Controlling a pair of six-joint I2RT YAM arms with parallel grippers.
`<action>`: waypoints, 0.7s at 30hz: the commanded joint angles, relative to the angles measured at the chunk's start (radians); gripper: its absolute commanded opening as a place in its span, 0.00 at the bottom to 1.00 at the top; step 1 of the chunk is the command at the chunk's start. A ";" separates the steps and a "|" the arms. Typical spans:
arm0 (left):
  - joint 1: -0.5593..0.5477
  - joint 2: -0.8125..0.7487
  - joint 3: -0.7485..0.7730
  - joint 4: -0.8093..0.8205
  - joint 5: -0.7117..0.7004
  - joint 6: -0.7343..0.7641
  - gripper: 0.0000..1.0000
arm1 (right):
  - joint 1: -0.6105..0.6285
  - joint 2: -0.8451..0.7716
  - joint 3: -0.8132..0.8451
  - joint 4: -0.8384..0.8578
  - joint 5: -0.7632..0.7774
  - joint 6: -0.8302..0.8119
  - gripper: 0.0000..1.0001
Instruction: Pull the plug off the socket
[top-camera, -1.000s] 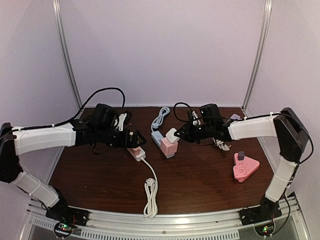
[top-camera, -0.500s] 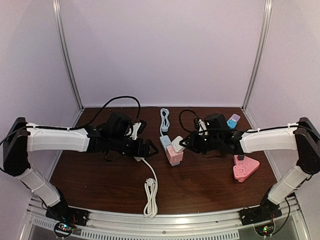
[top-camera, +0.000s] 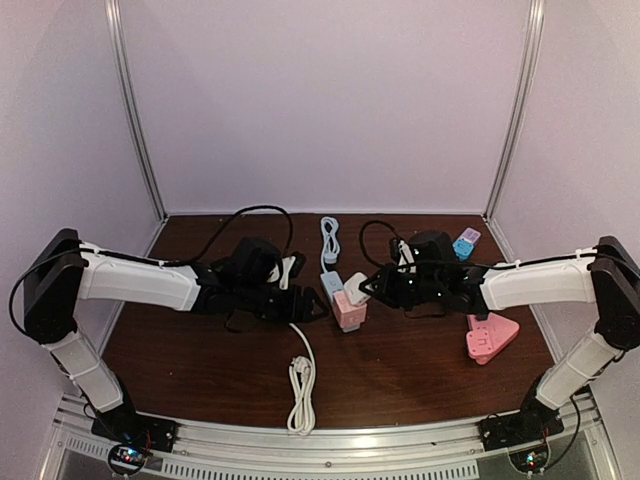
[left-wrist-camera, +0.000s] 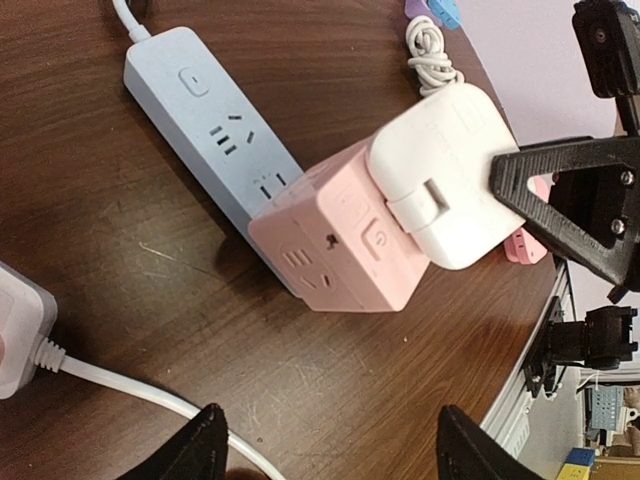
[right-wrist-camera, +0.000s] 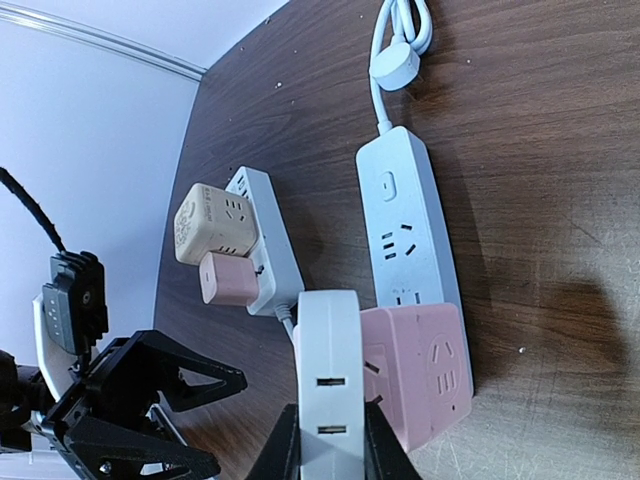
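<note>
A white plug (right-wrist-camera: 330, 375) sits in the side of a pink cube socket (right-wrist-camera: 425, 370), which stands on the end of a light blue power strip (right-wrist-camera: 405, 220). No prongs show between the plug and the cube. My right gripper (right-wrist-camera: 330, 455) is shut on the plug; it also shows in the top view (top-camera: 362, 290). My left gripper (left-wrist-camera: 335, 450) is open and empty, hovering over bare table just left of the cube (left-wrist-camera: 345, 240); it also shows in the top view (top-camera: 316, 307). The left wrist view shows the plug (left-wrist-camera: 445, 170) too.
A white power strip (right-wrist-camera: 265, 240) carrying a beige cube (right-wrist-camera: 215, 225) and a small pink adapter (right-wrist-camera: 230, 278) lies left of the blue strip. Its coiled cable (top-camera: 300, 385) lies toward the front. A pink triangular socket (top-camera: 490, 335) lies at the right.
My left gripper has moved right, from over the white strip to beside the pink cube. The right gripper, plug, cube and blue strip shifted slightly forward and right, then held still.
</note>
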 joint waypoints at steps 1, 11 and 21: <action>-0.012 0.031 0.029 0.062 -0.016 -0.016 0.71 | 0.016 0.030 -0.035 -0.058 -0.013 0.016 0.00; -0.051 0.103 0.072 0.070 -0.037 -0.022 0.71 | 0.015 0.046 -0.049 -0.016 -0.039 0.048 0.00; -0.051 0.152 0.153 0.038 -0.125 -0.036 0.71 | 0.015 0.043 -0.058 -0.028 -0.040 0.049 0.00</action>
